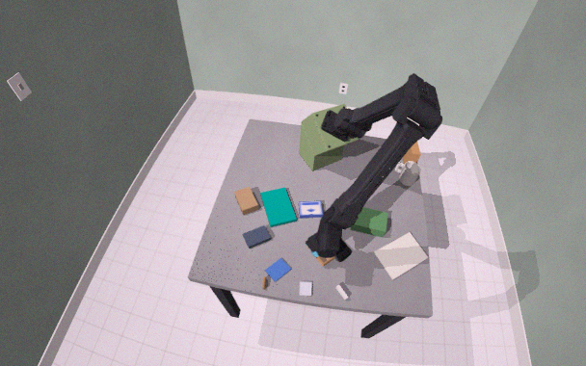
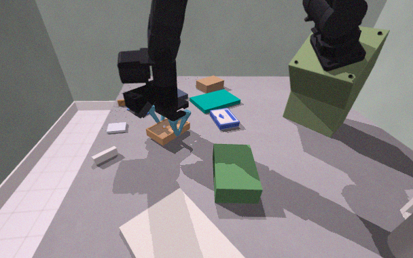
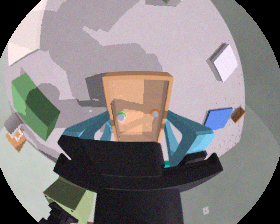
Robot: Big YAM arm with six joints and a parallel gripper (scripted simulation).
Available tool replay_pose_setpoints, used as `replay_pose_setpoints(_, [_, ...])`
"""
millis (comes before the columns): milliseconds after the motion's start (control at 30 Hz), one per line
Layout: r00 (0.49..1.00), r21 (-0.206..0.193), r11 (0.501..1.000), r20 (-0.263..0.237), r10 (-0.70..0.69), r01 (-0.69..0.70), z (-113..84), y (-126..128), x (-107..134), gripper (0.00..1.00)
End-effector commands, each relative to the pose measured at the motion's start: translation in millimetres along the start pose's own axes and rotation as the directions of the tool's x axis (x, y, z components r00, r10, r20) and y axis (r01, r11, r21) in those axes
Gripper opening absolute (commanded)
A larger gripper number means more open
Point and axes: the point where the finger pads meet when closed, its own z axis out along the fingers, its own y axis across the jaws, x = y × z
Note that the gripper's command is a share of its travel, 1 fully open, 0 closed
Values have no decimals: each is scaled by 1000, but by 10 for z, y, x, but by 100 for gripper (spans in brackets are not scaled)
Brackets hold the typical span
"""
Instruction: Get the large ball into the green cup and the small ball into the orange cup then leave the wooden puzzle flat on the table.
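Exterior view: the gripper [image 2: 170,125] has its teal jaws clamped across the wooden puzzle [image 2: 162,133], held near the bench [image 2: 283,159] surface. Green block [image 2: 236,173] lies nearby; ball positions inside are indistinct.

Bare bench [image 2: 283,153] lies right of the wooden puzzle [image 2: 162,132]. Obstacles nearby: green block [image 2: 236,173] in front, blue-and-white box [image 2: 224,119] and teal slab [image 2: 214,99] behind, white tile [image 2: 116,127] left.
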Motion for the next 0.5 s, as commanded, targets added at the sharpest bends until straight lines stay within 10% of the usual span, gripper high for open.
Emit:
replay_pose_setpoints(0, [999, 21, 1000, 30, -10, 9, 8, -68, -179, 69])
replay_pose_setpoints(467, [999, 22, 1000, 32, -10, 10, 53, -49, -174, 69])
